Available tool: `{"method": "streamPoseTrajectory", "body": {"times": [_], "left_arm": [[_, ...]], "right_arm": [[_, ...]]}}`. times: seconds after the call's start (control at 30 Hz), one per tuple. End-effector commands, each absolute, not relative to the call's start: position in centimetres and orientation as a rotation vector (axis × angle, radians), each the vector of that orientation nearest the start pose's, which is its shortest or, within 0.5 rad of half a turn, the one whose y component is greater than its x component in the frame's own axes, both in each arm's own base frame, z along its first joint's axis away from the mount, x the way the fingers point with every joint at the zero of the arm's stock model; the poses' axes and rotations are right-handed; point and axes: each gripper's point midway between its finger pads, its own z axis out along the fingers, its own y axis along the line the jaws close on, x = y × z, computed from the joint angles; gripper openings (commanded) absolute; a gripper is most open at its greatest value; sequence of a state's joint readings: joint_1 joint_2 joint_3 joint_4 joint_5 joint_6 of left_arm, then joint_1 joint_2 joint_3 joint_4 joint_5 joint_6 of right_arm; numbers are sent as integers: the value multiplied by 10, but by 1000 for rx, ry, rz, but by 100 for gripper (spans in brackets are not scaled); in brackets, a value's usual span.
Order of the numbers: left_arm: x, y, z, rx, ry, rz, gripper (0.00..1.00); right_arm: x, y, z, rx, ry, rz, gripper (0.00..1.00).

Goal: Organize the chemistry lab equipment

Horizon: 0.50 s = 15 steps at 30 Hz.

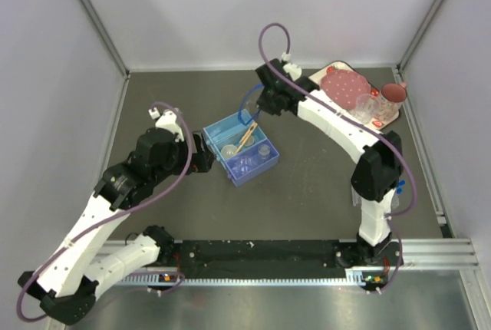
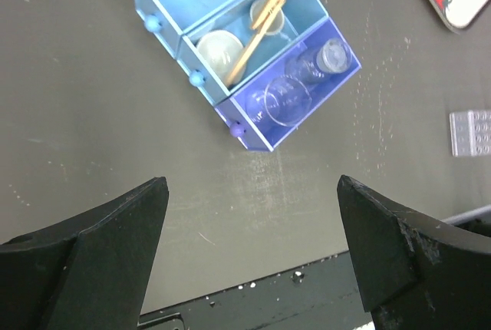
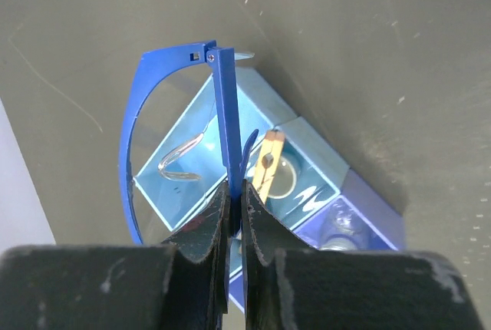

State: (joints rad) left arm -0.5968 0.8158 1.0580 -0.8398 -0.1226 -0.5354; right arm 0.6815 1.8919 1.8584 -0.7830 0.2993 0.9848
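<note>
A blue three-compartment box point(image 1: 265, 163) stands mid-table. Its middle compartment holds thin wooden tongs point(image 2: 265, 19) and a small clear round dish point(image 2: 219, 47). The darker blue end compartment point(image 2: 337, 77) holds clear glassware point(image 2: 288, 98). My right gripper point(image 3: 235, 192) hangs just over the box, shut on the temple arm of blue-framed safety glasses point(image 3: 222, 100). Their lens hangs over the far light-blue compartment point(image 3: 192, 184). In the top view that gripper point(image 1: 258, 112) is at the box's far side. My left gripper point(image 2: 252, 192) is open and holds nothing, on the near-left side of the box over bare table.
A white strawberry-print tray point(image 1: 387, 119) with a pink plate and glasses sits at the back right. A clear well rack point(image 2: 472, 132) lies right of the box. Small blue pieces point(image 1: 400, 187) lie by the right arm. The black base rail point(image 1: 261, 252) runs along the near edge.
</note>
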Motion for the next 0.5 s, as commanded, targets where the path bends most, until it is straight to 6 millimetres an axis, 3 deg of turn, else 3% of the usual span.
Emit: {"method": "streamPoseTrajectory", "body": {"times": [0.0,0.13,0.47], "left_arm": [[208,-112,283,-153,2106,-440,97],[202,-97,288,-216,2080,-405,97],[184,-75,283,-270,2076,-362,98]], "right_arm": [[404,349,231,578,2289,584,0],[400,371,224,660,2273,620,0],[400,405,200,846,2205,619,0]]}}
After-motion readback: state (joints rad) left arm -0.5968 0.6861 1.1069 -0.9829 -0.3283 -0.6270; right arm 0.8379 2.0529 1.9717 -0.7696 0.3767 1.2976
